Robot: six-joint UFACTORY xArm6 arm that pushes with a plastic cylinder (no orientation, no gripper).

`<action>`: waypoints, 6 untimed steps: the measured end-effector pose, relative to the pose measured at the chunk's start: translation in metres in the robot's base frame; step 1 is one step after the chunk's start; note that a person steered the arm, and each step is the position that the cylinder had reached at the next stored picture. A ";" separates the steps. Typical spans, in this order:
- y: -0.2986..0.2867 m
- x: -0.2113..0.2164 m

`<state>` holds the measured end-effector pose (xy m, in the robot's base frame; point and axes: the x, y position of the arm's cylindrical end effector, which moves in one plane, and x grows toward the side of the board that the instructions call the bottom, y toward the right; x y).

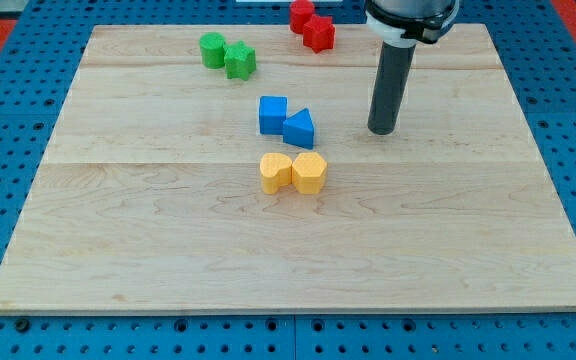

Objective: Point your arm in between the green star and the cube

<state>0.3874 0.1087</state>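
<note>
Nearest the bottom of the frame, two yellow blocks (293, 173) sit touching. Above them the blue cube (272, 114) touches a blue triangular block (300, 129); the green star (240, 61) lies upper left. My tip (382, 130), bare and gripping nothing, stands centre-right. I judge it best to swing above the triangular block, stopping between star and cube without nudging either.

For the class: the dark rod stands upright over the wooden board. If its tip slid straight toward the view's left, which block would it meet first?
Probably the blue triangular block. My tip sits to its right at about the same height in the view; the blue cube lies just beyond. Depth is hard to judge exactly.
</note>
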 end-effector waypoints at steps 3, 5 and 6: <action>-0.077 -0.055; -0.182 -0.058; -0.227 -0.060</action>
